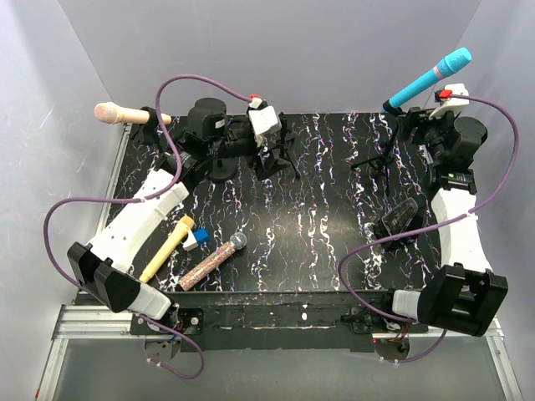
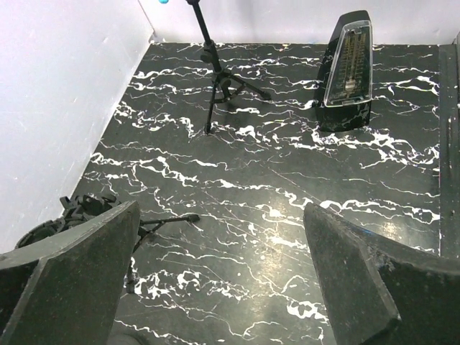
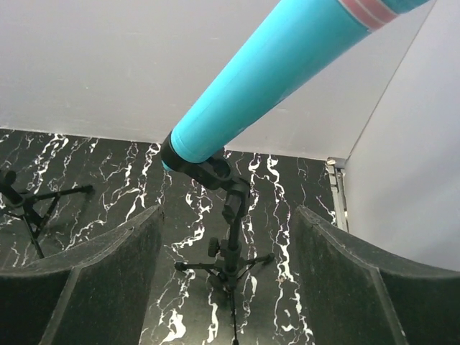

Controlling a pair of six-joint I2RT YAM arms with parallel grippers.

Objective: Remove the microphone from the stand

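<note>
The right hand stands wide apart and holds nothing. Its fingers flank the stand, whose clip carries the turquoise microphone slanting up overhead. The left hand gapes wide and empty above the counter, black with white marble veining. Plain pale walls enclose it on three sides.

Top external: high above the near edge, looking down on the whole black white-veined marble worktop.
Left wrist: well above the worktop, facing across it to the black tripod stand and black pyramid metronome.
Right wrist: close beneath the turquoise plastic microphone, facing that stand.
Shared: all three show stand and worktop.
</note>
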